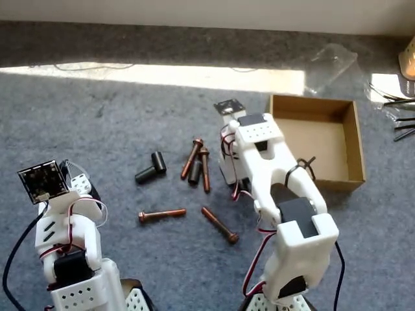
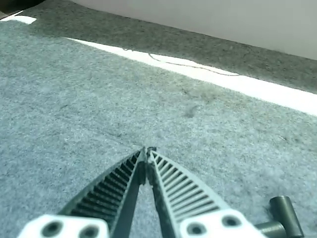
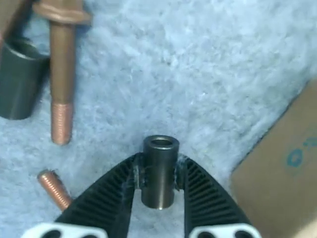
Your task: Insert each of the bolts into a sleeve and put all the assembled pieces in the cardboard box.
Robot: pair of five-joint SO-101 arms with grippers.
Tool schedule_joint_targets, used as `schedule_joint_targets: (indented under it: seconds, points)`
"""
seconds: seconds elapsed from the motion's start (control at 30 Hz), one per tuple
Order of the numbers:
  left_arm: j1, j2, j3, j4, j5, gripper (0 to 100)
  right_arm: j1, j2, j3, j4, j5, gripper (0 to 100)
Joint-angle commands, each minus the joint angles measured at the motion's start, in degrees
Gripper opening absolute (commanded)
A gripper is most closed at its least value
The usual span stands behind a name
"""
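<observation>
My right gripper [image 3: 159, 160] is shut on a dark sleeve [image 3: 160, 191], held just above the carpet beside the cardboard box [image 3: 282, 168]. A copper bolt [image 3: 62, 74] and another dark sleeve [image 3: 20, 84] lie a little beyond it, and the threaded tip of a second bolt [image 3: 52, 188] lies near one finger. From above, the box [image 1: 356, 142] stands open to the right of the right arm [image 1: 266, 155]. Two bolts [image 1: 205, 168] lie together with a sleeve [image 1: 194, 173] between them. My left gripper [image 2: 147, 151] is shut on nothing over bare carpet, with a sleeve [image 2: 285, 218] close by.
Two more bolts [image 1: 162, 214] [image 1: 219, 225] lie apart on the grey carpet in front of the arms. Two dark sleeves [image 1: 159, 162] [image 1: 146, 173] lie left of the bolt pair. A clear plastic bag [image 1: 331, 65] and cables [image 1: 399, 113] lie behind and right of the box.
</observation>
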Motion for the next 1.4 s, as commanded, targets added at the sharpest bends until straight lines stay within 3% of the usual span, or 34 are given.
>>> schedule_joint_targets:
  seconds: [0.0,0.27,1.03,1.23,1.37]
  points:
    - [-0.4,-0.7,-0.5,0.0,-0.1,3,-0.4,-3.4,0.4,-1.2,2.5,7.4]
    - [-0.4,-0.7,-0.4,0.0,-0.1,3,-0.5,-3.4,3.9,-5.8,3.0,7.7]
    - [-0.4,-0.7,-0.4,0.0,-0.1,3,-0.6,-0.8,5.8,-5.9,10.5,7.7]
    - [-0.4,-0.7,-0.4,0.0,-0.1,3,0.0,2.9,3.4,-5.7,10.5,0.0]
    - [-0.4,-0.7,-0.4,0.0,-0.1,3,1.2,2.9,-1.2,-0.6,10.4,0.3]
